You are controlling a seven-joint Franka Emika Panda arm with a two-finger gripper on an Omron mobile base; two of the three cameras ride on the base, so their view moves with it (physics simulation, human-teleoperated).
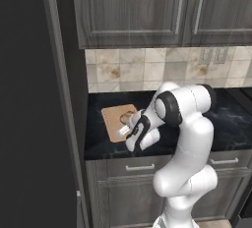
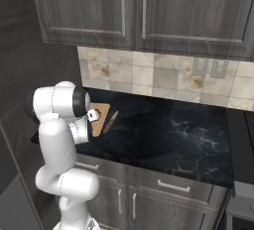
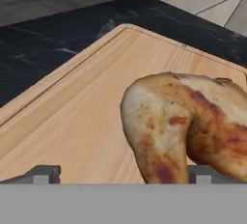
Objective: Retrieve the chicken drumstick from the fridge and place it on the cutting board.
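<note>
Hand view, drumstick [image 3: 185,131] lying on the board [image 3: 87,112], gripper [image 3: 123,175] low over it, fingers spread wide either side, gripping nothing, black counter [image 3: 43,44] beyond.

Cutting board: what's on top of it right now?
The chicken drumstick lies over the cutting board, between the hand fingertips. The drumstick covers its own underside, so contact with the wood cannot be seen.
</note>
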